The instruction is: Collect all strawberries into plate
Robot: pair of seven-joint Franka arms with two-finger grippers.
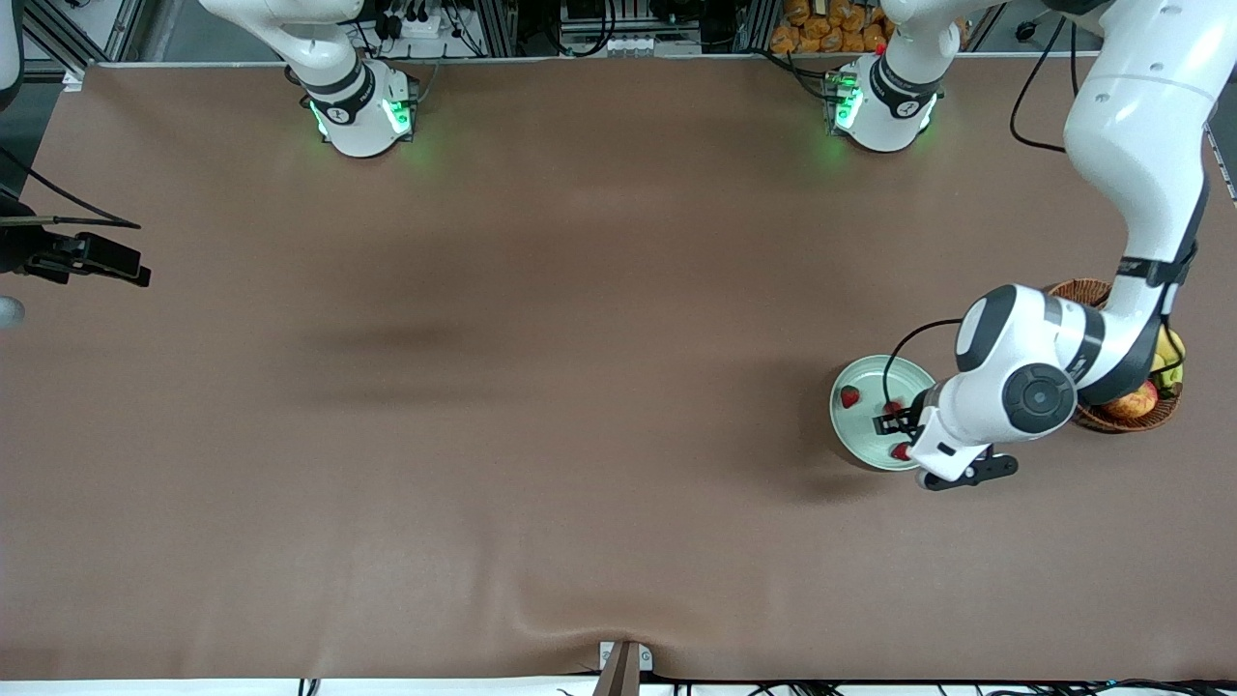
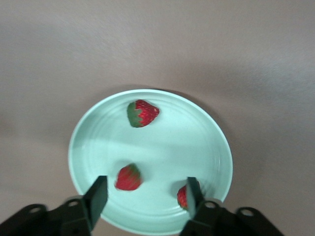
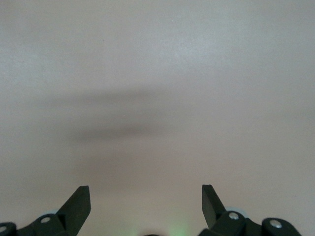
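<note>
The pale green plate (image 1: 863,437) lies toward the left arm's end of the table, and three strawberries lie on it. In the left wrist view the plate (image 2: 162,147) holds one strawberry (image 2: 142,113) apart from the others. A second strawberry (image 2: 129,177) lies below the gap between the fingers. The third strawberry (image 2: 182,196) is partly hidden by one finger. My left gripper (image 2: 146,182) hangs open just over the plate (image 1: 894,422) with nothing in it. My right gripper (image 3: 145,189) waits open over bare tablecloth.
A brown wicker basket (image 1: 1080,289) with an apple (image 1: 1133,402) and bananas (image 1: 1170,353) stands beside the plate, under the left arm's forearm. My dark right gripper juts in at the right arm's end of the table.
</note>
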